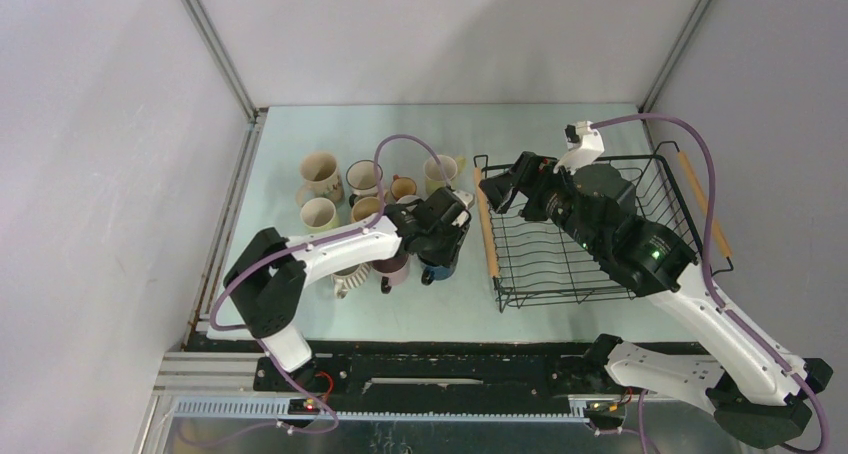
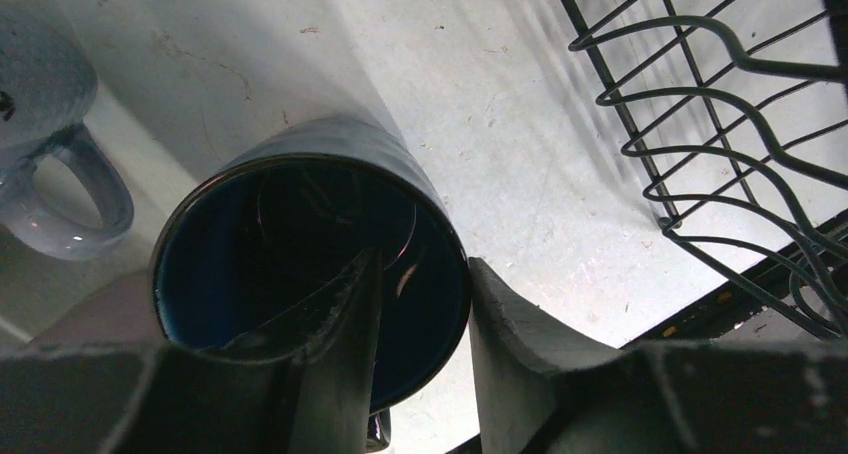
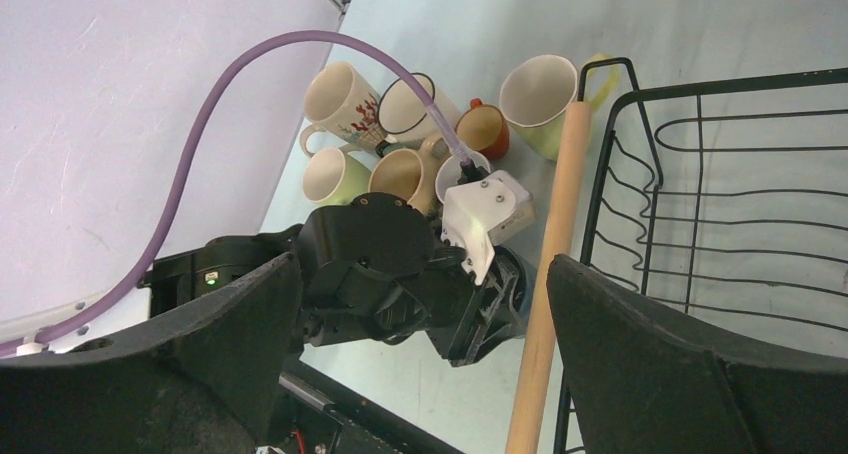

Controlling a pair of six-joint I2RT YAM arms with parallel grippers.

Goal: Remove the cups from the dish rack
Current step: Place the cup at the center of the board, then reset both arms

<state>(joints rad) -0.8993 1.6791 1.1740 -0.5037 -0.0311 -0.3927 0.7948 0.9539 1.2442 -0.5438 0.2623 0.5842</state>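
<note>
Nearest, the blue mug (image 2: 300,224) is seen upright on the table (image 1: 450,314), just left of the rack (image 1: 560,269). Its wall is straddled by the left tool (image 2: 425,264): one finger is set inside, the other outside, and the jaws are parted, so the mug is not clamped. A mauve mug (image 1: 392,267) and a ribbed mug (image 1: 350,279), partly hidden under the arm, are stood just beside it. Further on, the right tool (image 1: 497,189) is held spread wide, grasping nothing, above the rack's left wooden handle (image 3: 555,254). Farthest, more cups are clustered left of the rack: a tan mug (image 3: 400,174), an orange-red mug (image 3: 482,129) and a yellow-green mug (image 3: 540,99), the last just beside that handle.
</note>
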